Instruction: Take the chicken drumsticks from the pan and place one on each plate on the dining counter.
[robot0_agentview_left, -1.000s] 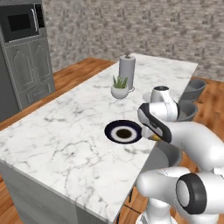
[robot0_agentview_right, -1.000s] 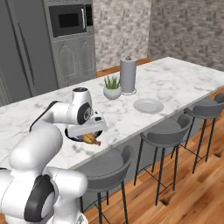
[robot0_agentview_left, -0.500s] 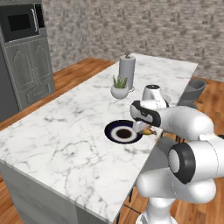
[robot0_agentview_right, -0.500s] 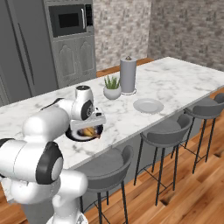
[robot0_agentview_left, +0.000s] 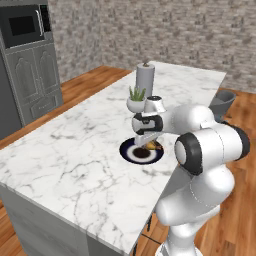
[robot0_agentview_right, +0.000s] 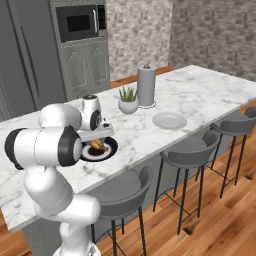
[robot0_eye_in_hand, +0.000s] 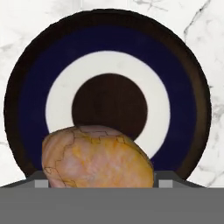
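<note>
The gripper (robot0_agentview_left: 148, 142) holds a drumstick (robot0_eye_in_hand: 98, 156), low centre of the hand view, over the dark plate (robot0_eye_in_hand: 109, 57). Lower until it rests on the plate, then open.

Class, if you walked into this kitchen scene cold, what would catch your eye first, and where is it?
The golden-brown chicken drumstick at the gripper, just above the dark navy plate near the dining counter's stool-side edge. Next, the pale plate farther along, beyond a potted plant and paper towel roll.
</note>
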